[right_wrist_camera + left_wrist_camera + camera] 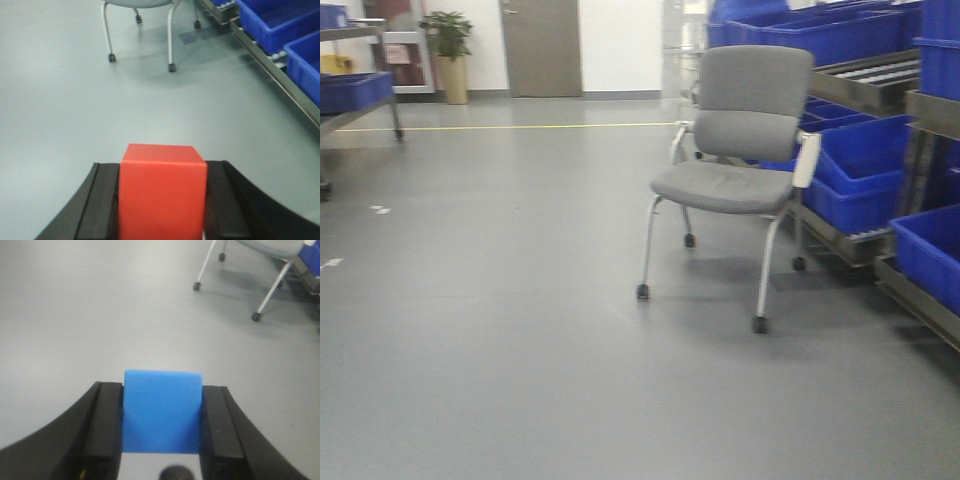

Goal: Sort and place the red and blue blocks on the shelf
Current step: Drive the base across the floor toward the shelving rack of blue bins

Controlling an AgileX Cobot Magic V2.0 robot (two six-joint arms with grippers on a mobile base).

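Your left gripper [162,400] is clamped on the bright blue matte cube [162,412]. Both black fingers [107,430] press flat on its sides, and the cube sits square between them above the smooth grey floor [75,315]. Your right gripper [162,175] is clenched the same way on the bright red matte cube [162,197], one pad per side, top face level. Neither cube is on the multi-tier steel rack [860,92] yet; both are held well apart from it.

The rack is at your right in the front view, with white roller tracks [885,72] showing on an upper tier. Large blue plastic bins [860,170] sit on every tier in frame. From the front their walls hide the insides, so you cannot tell the contents. The right wrist view looks down into two bins on the low tier, and the parts in frame show only blue inner walls and floor. The rack's steel front rail runs just beside them.

A grey padded chair on castors [745,150] stands just in front of the rack. Its legs show in both wrist views.

At far left is a metal cart [350,34] carrying another blue bin [355,90], insides hidden. At the back wall a potted green plant [448,40] stands near a grey door [540,45]. A thin yellow line [500,127] crosses the floor.
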